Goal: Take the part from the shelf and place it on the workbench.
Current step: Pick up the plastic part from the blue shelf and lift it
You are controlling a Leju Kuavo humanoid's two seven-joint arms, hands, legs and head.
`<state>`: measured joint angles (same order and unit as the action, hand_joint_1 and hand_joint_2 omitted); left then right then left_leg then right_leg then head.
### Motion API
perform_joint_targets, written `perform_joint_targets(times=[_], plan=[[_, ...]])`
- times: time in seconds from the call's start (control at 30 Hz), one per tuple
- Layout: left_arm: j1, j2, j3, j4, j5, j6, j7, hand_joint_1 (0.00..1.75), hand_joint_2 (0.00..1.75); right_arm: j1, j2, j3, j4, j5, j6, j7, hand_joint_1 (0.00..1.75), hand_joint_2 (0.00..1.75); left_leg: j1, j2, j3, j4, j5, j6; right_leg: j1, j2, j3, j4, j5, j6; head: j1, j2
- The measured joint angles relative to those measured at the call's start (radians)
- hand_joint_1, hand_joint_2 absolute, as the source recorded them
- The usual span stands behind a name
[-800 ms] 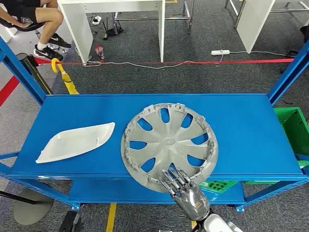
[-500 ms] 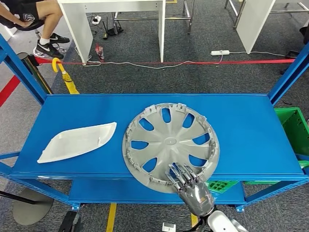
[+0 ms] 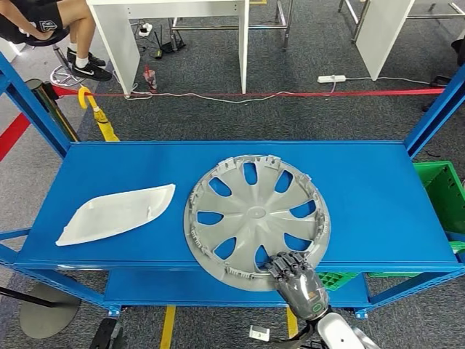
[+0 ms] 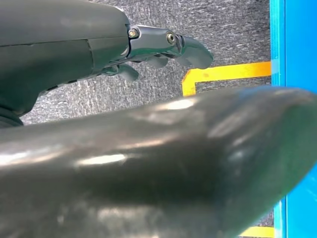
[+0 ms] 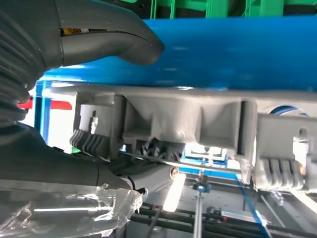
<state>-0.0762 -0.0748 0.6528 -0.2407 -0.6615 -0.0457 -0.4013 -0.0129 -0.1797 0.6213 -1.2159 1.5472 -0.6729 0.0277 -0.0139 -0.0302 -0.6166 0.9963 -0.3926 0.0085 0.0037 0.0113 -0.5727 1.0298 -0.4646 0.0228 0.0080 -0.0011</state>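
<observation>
A round grey plastic wheel cover [image 3: 258, 218] lies flat on the blue metal shelf [image 3: 373, 196], overhanging its front edge; the robot's right hand [image 3: 296, 280] grips that near rim, fingers curled over it, thumb underneath

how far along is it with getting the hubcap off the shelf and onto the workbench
Early stage. The hubcap lies flat on the blue shelf, nothing moved out. In hand: the right hand grips its near rim, fingers curled over the edge. Left: lifting it off and carrying it to the workbench. The left hand hangs empty.
</observation>
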Motion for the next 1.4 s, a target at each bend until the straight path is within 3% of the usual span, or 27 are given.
perform_joint_targets(times=[0.2,0.3,0.57,0.8,0.9,0.97,1.03,1.1,1.17,1.23,1.4], plan=[[0.001,0.000,0.007,0.000,-0.006,-0.001,0.000,0.00,0.00,0.010,0.001,0.006,-0.031,0.021,0.000,0.034,1.75,1.75,0.000,0.000,0.000,0.000,0.000,0.000,0.000,0.000,0.000,0.000,0.000,0.000,0.000,0.000],[0.002,0.000,0.012,0.000,-0.008,0.000,0.000,0.00,0.00,0.009,-0.013,0.034,-0.055,0.024,0.000,0.091,1.75,1.75,0.000,0.000,-0.001,0.000,0.000,0.000,0.000,0.000,0.000,0.000,0.000,0.000,0.000,0.000],[0.002,0.000,0.018,0.000,-0.015,0.005,0.000,0.00,0.00,-0.116,-0.142,0.201,-0.176,0.025,-0.001,0.358,1.75,1.75,-0.002,0.000,-0.001,0.000,0.001,0.002,-0.002,0.000,-0.001,0.000,0.002,0.002,0.000,0.000],[0.003,-0.001,0.019,0.000,-0.016,0.009,0.000,0.00,0.00,-0.205,-0.216,0.278,-0.256,0.025,-0.001,0.387,1.75,1.75,-0.002,0.000,-0.002,0.000,0.002,0.003,-0.003,-0.001,-0.001,0.000,0.002,0.003,0.000,0.000],[0.003,-0.003,0.019,0.000,-0.016,0.013,-0.001,0.00,0.00,-0.199,-0.231,0.250,-0.319,0.024,-0.001,0.285,1.75,1.75,-0.002,-0.001,-0.002,0.000,0.002,0.003,-0.003,-0.002,-0.001,0.000,0.002,0.003,0.000,0.000],[0.006,-0.005,0.020,0.000,-0.016,0.016,0.000,0.00,0.87,-0.123,-0.184,0.146,-0.398,0.024,-0.001,0.067,1.75,1.75,-0.002,-0.003,-0.002,0.000,0.001,0.003,-0.001,-0.005,0.000,0.000,0.000,0.002,0.001,0.000],[0.013,-0.008,0.024,0.000,-0.016,0.020,0.000,0.00,1.75,-0.014,-0.068,-0.021,-0.483,0.024,-0.001,-0.273,1.75,1.75,-0.001,-0.004,-0.003,0.000,0.000,0.002,0.000,-0.004,-0.001,0.000,-0.001,0.000,0.001,0.000],[0.015,-0.008,0.027,0.000,-0.016,0.021,-0.001,0.00,1.75,0.054,0.041,-0.153,-0.543,0.024,-0.001,-0.579,1.75,1.75,-0.001,-0.002,-0.004,0.000,-0.001,0.001,-0.001,-0.001,-0.004,0.000,0.000,0.000,-0.002,0.000],[0.010,-0.010,0.030,0.000,-0.016,0.021,-0.004,0.00,1.75,0.093,0.113,-0.233,-0.596,0.024,-0.001,-0.729,1.75,1.75,0.000,-0.003,-0.004,0.000,-0.001,0.001,0.000,-0.003,-0.003,0.000,-0.002,-0.002,-0.004,0.000],[0.010,-0.011,0.035,0.000,-0.016,0.020,-0.009,0.00,1.75,0.129,0.176,-0.298,-0.655,0.024,-0.001,-0.733,1.75,1.75,0.001,-0.004,-0.004,-0.001,-0.002,0.000,0.002,-0.006,-0.002,0.000,-0.005,-0.004,-0.004,0.000],[0.014,-0.014,0.042,0.000,-0.018,0.038,-0.016,0.00,1.75,0.156,0.282,-0.378,-0.775,0.024,-0.001,-0.602,1.75,1.75,0.001,-0.002,-0.004,-0.001,-0.002,-0.001,0.002,-0.004,-0.003,0.000,-0.004,-0.004,-0.004,0.000]])
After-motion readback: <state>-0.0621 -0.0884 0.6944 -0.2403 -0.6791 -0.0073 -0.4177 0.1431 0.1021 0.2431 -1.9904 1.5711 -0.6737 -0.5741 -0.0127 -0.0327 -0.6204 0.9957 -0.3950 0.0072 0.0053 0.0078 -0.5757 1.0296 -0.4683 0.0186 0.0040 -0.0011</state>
